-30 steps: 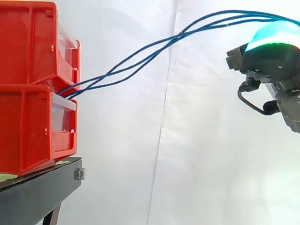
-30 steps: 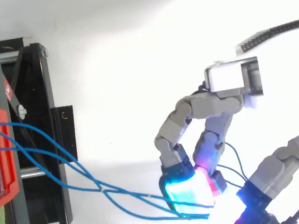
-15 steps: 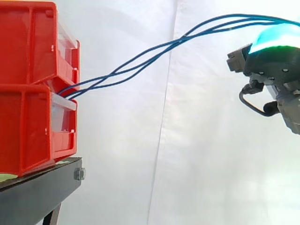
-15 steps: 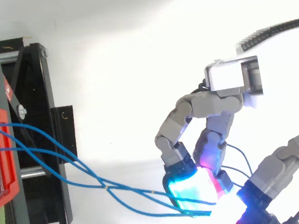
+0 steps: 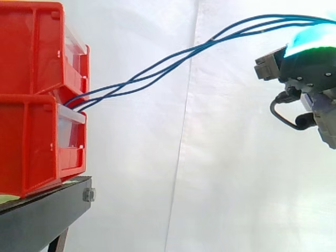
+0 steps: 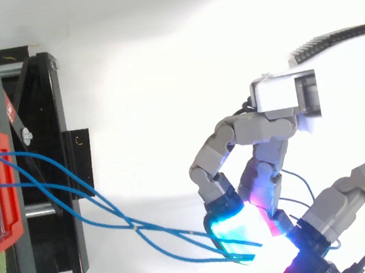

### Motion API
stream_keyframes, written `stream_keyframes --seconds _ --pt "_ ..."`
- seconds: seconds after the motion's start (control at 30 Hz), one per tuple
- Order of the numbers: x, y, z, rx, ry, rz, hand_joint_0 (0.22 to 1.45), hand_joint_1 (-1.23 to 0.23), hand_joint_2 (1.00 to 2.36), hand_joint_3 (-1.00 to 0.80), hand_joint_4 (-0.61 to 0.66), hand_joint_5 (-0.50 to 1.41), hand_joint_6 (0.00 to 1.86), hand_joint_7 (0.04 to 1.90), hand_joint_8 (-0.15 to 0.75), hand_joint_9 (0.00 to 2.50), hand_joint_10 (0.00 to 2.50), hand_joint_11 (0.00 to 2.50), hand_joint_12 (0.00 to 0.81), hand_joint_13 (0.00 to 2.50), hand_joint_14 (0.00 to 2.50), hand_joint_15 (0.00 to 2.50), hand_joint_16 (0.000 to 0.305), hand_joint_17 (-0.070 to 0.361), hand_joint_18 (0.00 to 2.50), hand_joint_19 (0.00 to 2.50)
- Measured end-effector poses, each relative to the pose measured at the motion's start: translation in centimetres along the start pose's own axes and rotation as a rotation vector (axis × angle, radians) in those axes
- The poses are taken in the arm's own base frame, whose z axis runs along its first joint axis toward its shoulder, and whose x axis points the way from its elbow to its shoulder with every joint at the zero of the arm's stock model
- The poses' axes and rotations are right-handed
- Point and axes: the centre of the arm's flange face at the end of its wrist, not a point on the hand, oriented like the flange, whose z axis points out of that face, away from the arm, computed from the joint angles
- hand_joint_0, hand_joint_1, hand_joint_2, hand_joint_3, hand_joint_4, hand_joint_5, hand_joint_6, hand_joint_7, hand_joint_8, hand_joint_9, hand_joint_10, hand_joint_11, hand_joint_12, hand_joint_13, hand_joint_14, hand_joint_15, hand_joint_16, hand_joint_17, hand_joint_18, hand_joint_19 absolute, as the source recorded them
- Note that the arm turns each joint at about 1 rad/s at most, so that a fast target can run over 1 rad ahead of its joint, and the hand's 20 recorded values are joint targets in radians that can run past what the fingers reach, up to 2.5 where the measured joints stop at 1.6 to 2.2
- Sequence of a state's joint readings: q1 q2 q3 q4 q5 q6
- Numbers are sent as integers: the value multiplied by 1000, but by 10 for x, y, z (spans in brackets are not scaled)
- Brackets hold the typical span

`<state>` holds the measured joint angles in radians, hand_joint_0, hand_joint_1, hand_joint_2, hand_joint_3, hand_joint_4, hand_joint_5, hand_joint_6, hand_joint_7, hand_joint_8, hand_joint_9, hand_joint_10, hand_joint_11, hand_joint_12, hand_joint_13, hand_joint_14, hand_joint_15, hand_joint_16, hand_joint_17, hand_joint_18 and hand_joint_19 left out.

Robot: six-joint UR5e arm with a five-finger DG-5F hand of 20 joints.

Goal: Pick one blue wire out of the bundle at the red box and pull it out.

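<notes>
Wire grasp underway, lower right of top view
Hand (image 6: 260, 127) fingers (image 6: 236, 228) curled round blue wires (image 5: 195, 47), prob >1 caught; next: pull away from red box (image 5: 37, 142).

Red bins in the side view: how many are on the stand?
2, stacked: the upper red bin sits on the lower red bin, which rests on the black stand. Any others behind them would be hidden.
</notes>
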<state>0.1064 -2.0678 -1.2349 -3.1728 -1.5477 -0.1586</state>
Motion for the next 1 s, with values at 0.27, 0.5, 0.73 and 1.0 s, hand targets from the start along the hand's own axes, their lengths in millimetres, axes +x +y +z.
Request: stream_keyframes --seconds 0.27,0.5,0.73,1.0 --pt "1 0 0 0 2 -1 539 -698 1005 -427 140 -54 912 1264 395 1229 14 816 445 999 16 533 54 122 1017 529" --pt "2 0 0 1 3 -1 578 -809 1012 -336 143 -55 910 1293 388 1219 15 838 436 1014 17 536 52 117 1034 532" --pt "2 0 0 0 4 -1 628 -918 1016 -264 149 -66 924 1259 384 1197 15 839 436 1017 19 543 51 115 1043 513" --pt "3 0 0 0 4 0 722 -1002 1015 -284 176 -155 980 969 354 972 12 845 440 927 18 502 54 121 997 417"
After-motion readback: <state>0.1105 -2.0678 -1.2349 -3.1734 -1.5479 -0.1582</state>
